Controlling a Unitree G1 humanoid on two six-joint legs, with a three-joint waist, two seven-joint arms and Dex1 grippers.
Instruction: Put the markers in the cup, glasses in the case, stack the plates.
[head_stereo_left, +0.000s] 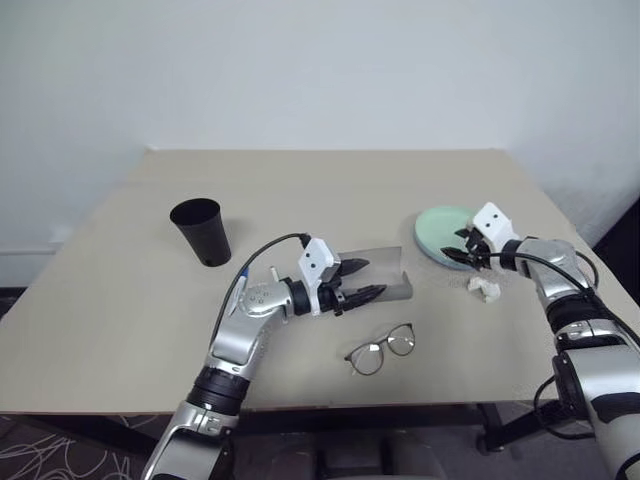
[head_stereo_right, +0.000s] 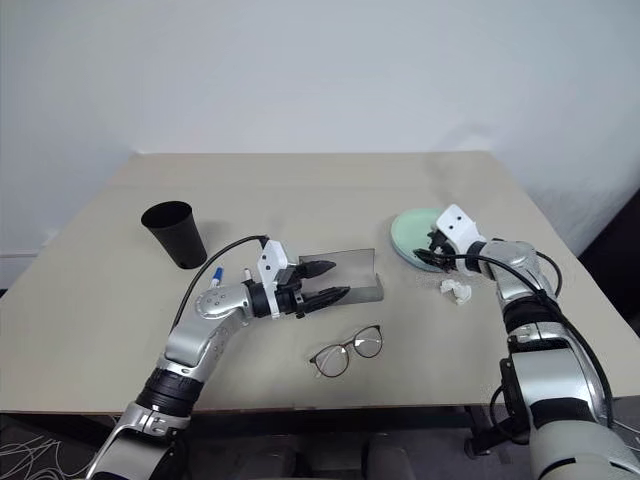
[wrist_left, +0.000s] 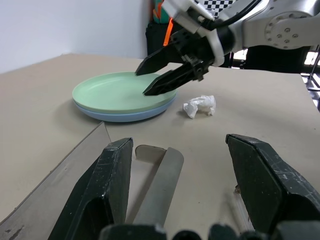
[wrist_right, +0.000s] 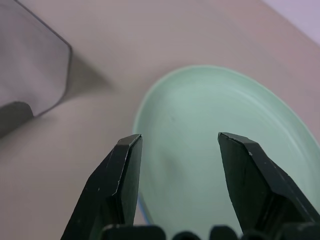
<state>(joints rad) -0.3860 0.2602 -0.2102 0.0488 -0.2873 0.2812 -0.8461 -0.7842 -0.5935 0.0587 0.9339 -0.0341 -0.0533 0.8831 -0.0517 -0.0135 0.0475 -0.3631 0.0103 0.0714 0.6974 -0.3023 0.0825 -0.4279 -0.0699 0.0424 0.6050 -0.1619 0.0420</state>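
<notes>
The pale mint green round plate (wrist_left: 120, 91) lies stacked on the light blue round plate (wrist_left: 125, 116), whose rim shows as a thin band beneath it, and the right gripper (wrist_left: 159, 76) hangs just over their near edge with its two black fingers parted and nothing between them; whether a fingertip touches the green plate I cannot tell. Just beside that gripper, on its outer side, lies a small crumpled white scrap (head_stereo_left: 484, 289) on the beige table (head_stereo_left: 120, 300). The left gripper (head_stereo_left: 362, 279) is spread wide and empty, pointing level toward the right gripper, its fingers over the grey oblong spectacle case (head_stereo_left: 392, 275), which lies open with its hinged lid raised and its long axis running along the line between the two grippers. Below the left gripper's tips, nearer the table's front edge, the thin dark wire-framed round glasses (head_stereo_left: 381, 349) lie apart from the case, lenses side by side on a slight diagonal. Well behind the left arm stands the matt black tapered cup (head_stereo_left: 202, 231), upright. A white marker with a blue cap (head_stereo_right: 216, 273) lies beside that arm's wrist.
</notes>
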